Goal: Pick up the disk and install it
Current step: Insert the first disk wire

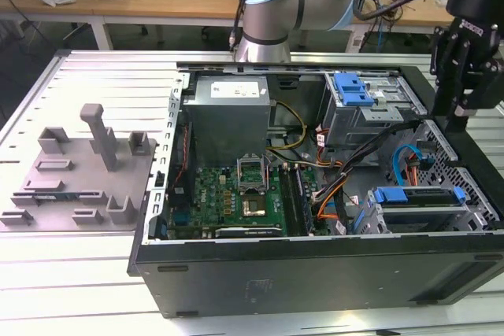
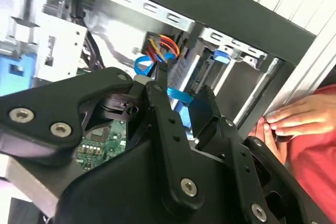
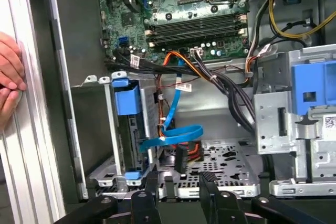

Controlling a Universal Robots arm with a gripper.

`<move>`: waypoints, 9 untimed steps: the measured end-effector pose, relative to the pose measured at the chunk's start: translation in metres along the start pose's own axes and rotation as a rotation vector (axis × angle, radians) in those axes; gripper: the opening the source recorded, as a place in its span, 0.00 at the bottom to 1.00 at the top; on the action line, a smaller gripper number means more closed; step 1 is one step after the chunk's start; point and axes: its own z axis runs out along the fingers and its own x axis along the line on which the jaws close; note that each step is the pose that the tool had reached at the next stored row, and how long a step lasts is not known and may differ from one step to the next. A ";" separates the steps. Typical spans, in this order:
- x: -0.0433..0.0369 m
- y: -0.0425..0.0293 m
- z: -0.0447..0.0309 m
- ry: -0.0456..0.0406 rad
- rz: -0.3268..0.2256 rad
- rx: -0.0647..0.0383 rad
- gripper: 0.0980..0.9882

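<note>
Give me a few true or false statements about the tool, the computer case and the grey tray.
1. The tool grips a disk. False: it is open and holds nothing.
2. The computer case lies open, its motherboard showing. True.
3. The grey fixture tray sits inside the case. False: it lies on the table outside the case, to the exterior view's left of it.
4. A person's hand is beside the case. True.
</note>
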 end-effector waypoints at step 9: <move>-0.0087 0.0015 0.0119 0.0579 0.110 -0.019 0.39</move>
